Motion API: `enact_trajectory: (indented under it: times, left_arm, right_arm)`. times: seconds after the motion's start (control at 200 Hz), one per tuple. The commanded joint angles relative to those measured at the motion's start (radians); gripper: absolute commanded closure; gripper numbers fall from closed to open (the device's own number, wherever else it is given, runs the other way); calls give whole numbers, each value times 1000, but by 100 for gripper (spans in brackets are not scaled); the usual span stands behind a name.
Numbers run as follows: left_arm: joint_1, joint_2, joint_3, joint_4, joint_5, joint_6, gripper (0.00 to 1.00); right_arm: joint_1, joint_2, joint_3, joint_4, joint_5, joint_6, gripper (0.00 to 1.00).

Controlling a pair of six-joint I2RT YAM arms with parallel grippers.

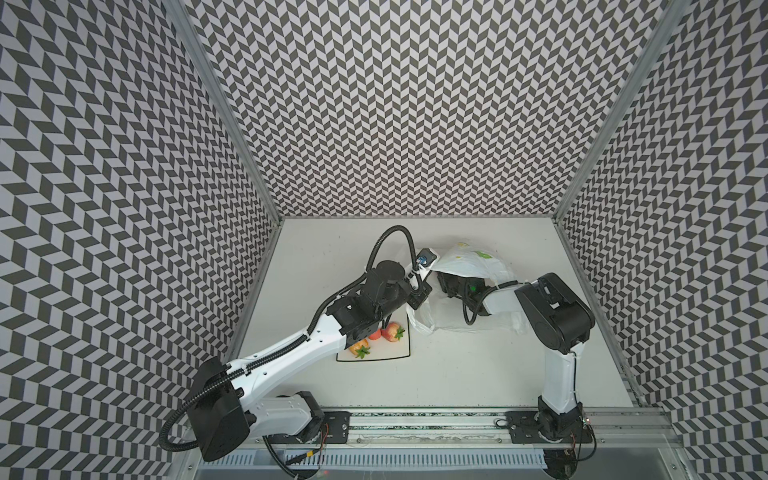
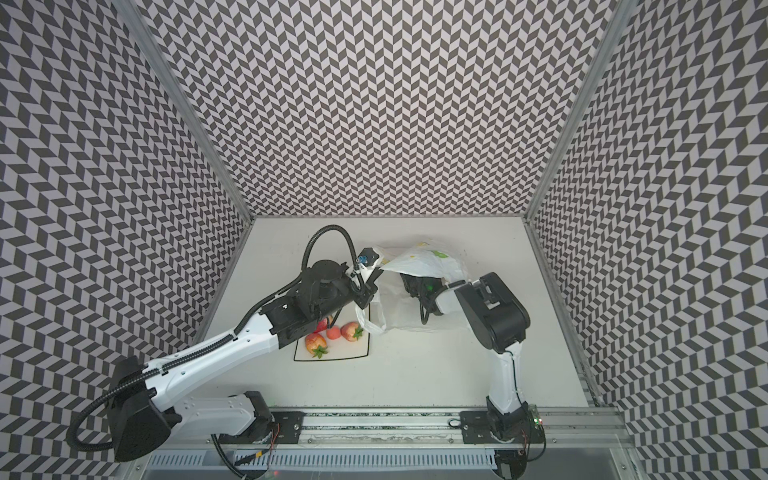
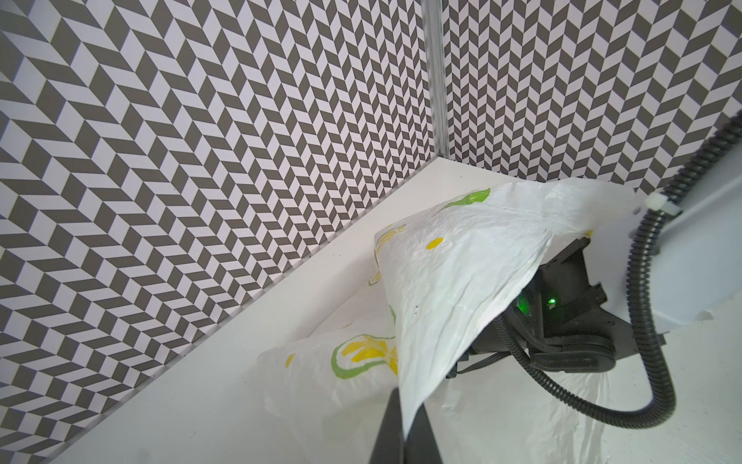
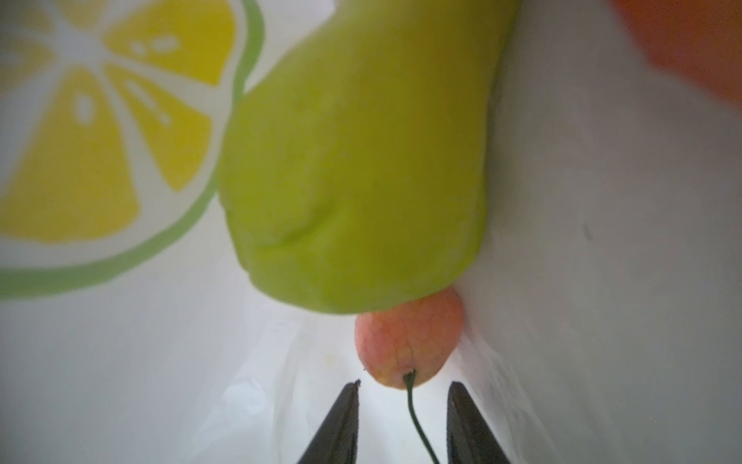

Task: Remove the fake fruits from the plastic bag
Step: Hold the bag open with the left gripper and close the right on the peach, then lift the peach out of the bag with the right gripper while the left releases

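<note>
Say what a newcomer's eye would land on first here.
The lemon-print plastic bag, held up mid-table by the shut left tool, right arm reaching inside. In there, a green pear rests against a small orange-pink ball before the open right tool. The square plate nearby holds strawberries.

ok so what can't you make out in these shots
- right gripper's fingers: seen only in the right wrist view; the plastic bag hides them in both top views
- orange blob: right wrist view, blurred and cut by the frame corner
- plate: left arm covers part in both top views
</note>
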Motion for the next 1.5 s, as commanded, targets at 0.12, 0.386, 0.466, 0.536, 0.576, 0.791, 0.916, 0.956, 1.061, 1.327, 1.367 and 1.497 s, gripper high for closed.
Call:
enact_trajectory:
  times: [0.12, 0.386, 0.466, 0.536, 0.576, 0.791, 0.916, 0.956, 1.061, 1.327, 1.367, 1.497]
  left_arm:
    - [-1, -6, 23, 31, -5, 18, 100]
    - [-1, -6, 24, 31, -11, 21, 100]
    - [0, -2, 24, 34, -16, 17, 100]
    - [0, 2, 21, 37, -25, 16, 100]
    - [0, 5, 22, 42, -32, 14, 100]
    - [0, 37, 32, 44, -82, 4, 100]
    - [0, 49, 34, 52, -101, -6, 100]
    - [2, 54, 36, 51, -107, -10, 100]
    - [2, 69, 43, 48, -114, -22, 100]
    - [3, 95, 46, 40, -126, -43, 100]
    - [5, 97, 44, 39, -126, -49, 100]
    - [10, 103, 36, 45, -124, -68, 100]
  right_arm:
    - [-11, -53, -21, 34, 7, -3, 76]
    - [-13, -58, -34, 47, -2, -2, 96]
    - [-14, -70, -38, 47, -4, -8, 100]
    - [-13, -84, -46, 51, -13, -15, 100]
    - [-14, -93, -54, 57, -23, -20, 100]
    - [-11, -184, -148, 98, -142, -66, 100]
    - [-11, -272, -236, 112, -221, -85, 100]
    - [-10, -304, -259, 97, -244, -100, 100]
    - [-10, -381, -307, 58, -298, -147, 100]
    - [-10, -567, -355, -163, -412, -396, 100]
    - [-9, -593, -364, -184, -435, -430, 100]
    - [0, -677, -383, -278, -484, -551, 100]
